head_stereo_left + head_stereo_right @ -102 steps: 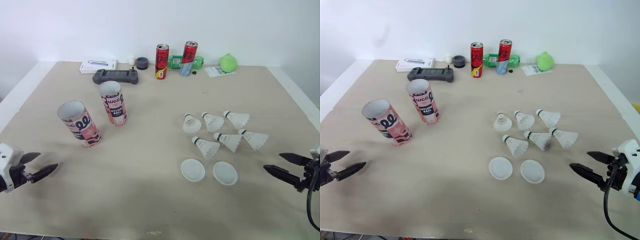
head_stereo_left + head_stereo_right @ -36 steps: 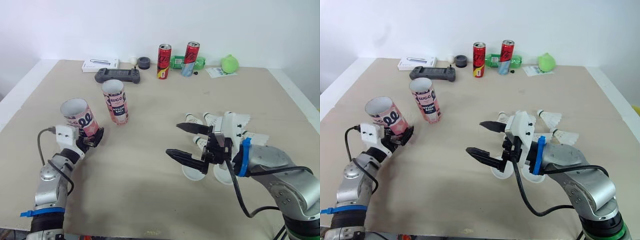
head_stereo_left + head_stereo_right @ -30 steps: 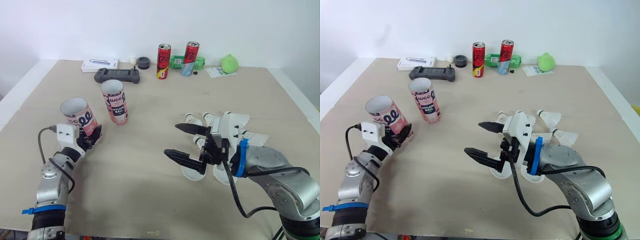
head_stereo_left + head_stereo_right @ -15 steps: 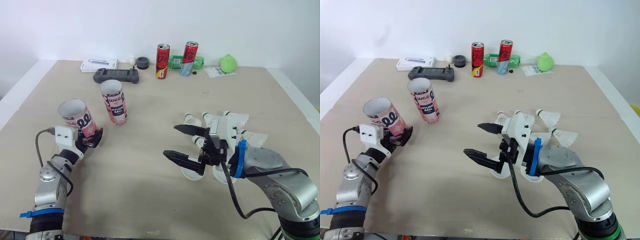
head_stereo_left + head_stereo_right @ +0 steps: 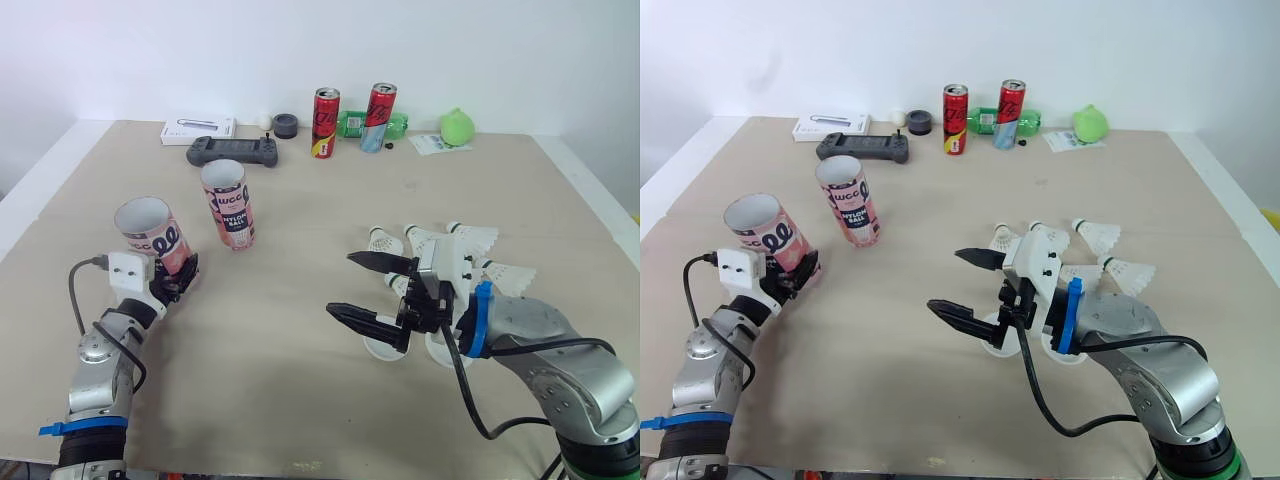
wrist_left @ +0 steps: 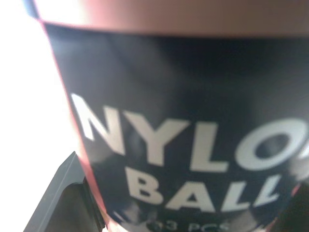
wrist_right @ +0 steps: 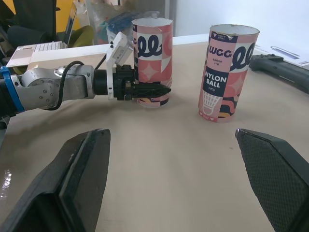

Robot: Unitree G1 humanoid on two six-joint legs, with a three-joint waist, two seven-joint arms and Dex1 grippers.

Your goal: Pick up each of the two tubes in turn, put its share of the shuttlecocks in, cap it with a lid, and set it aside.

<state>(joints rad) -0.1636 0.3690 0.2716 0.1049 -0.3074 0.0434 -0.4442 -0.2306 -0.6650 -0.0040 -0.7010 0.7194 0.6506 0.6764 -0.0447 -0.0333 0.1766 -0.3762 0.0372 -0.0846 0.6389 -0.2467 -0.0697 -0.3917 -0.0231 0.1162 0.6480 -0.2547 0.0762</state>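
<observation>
Two pink patterned tubes stand open-topped at the left. My left gripper (image 5: 183, 280) has its fingers on either side of the lower part of the near tube (image 5: 150, 235), shut on it; that tube's label (image 6: 183, 145) is close in the left wrist view. The far tube (image 5: 226, 205) stands free. My right gripper (image 5: 342, 284) hovers open and empty over the table's middle, just left of the two white lids (image 5: 382, 346), which its wrist partly hides. Several white shuttlecocks (image 5: 478, 238) lie behind the lids. The right wrist view has both tubes (image 7: 150, 63) (image 7: 221, 72).
Along the back edge stand two red cans (image 5: 325, 122) (image 5: 378, 117), a green bottle (image 5: 352, 124), a green ball (image 5: 457, 126), a black game controller (image 5: 235, 152), a white box (image 5: 198, 130) and a small dark round object (image 5: 286, 126).
Both arms came in from the table's near edge. Over the last second the left gripper and near tube edged slightly left; the right gripper stayed open and hardly moved.
</observation>
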